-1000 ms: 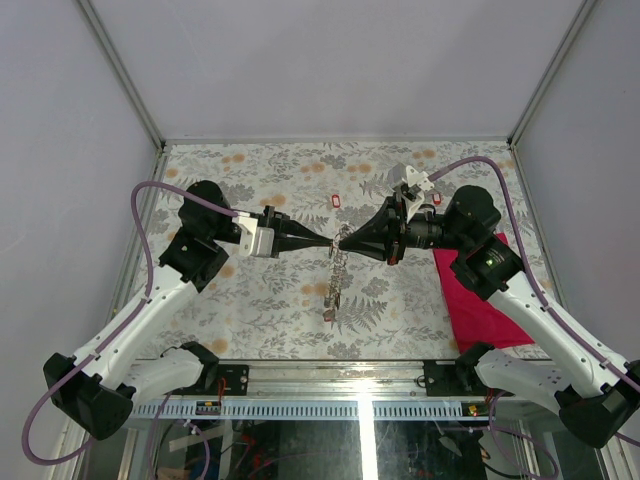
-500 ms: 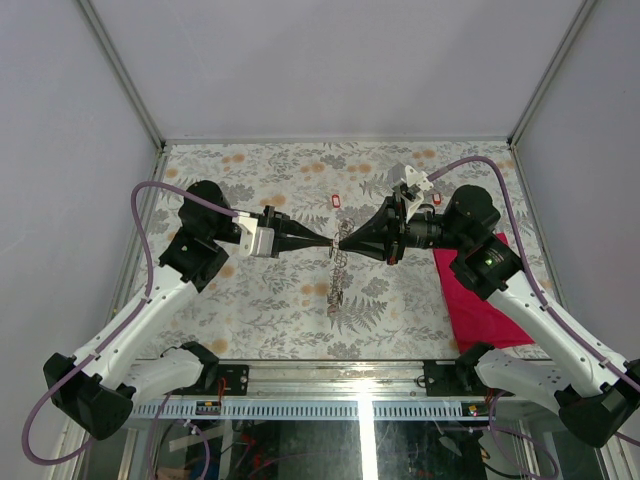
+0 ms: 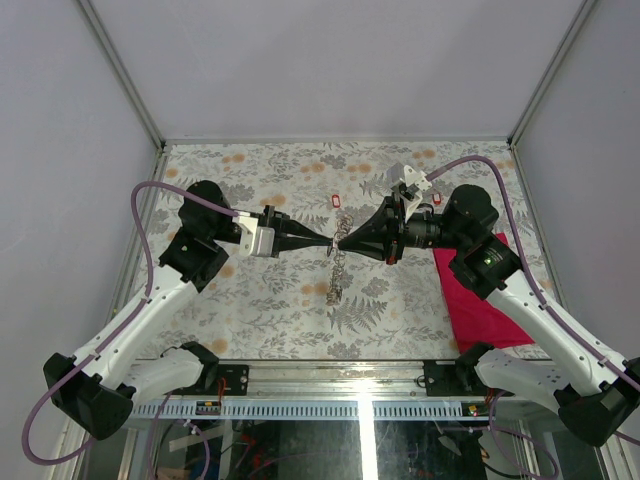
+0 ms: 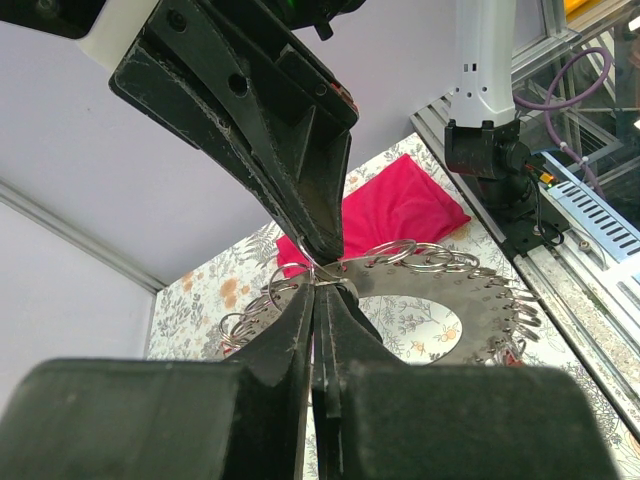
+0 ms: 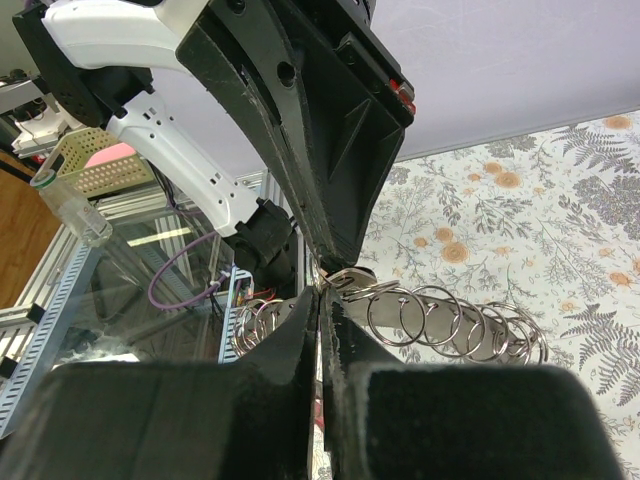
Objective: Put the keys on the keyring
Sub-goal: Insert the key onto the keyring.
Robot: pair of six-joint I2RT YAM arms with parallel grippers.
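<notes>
The keyring (image 3: 336, 270), a dark grey metal ring edged with many small split rings, hangs between my two grippers above the middle of the table. My left gripper (image 3: 328, 241) and my right gripper (image 3: 346, 241) meet tip to tip, and both are shut on its upper edge. In the left wrist view my left gripper (image 4: 320, 295) pinches the keyring (image 4: 480, 300) right against the right gripper's fingers (image 4: 290, 150). In the right wrist view my right gripper (image 5: 322, 295) pinches the keyring (image 5: 450, 325) at a small ring. One red key tag (image 3: 337, 201) lies behind the grippers. Another (image 3: 436, 198) lies by the right arm.
A red cloth (image 3: 480, 290) lies at the right side of the floral table, under the right arm, and also shows in the left wrist view (image 4: 385, 210). Metal frame rails and grey walls close in the table on all sides.
The hanging lower end of the keyring has risen and drawn in, and some of its rings now show above the fingertips. Both grippers stay shut and have hardly moved.
</notes>
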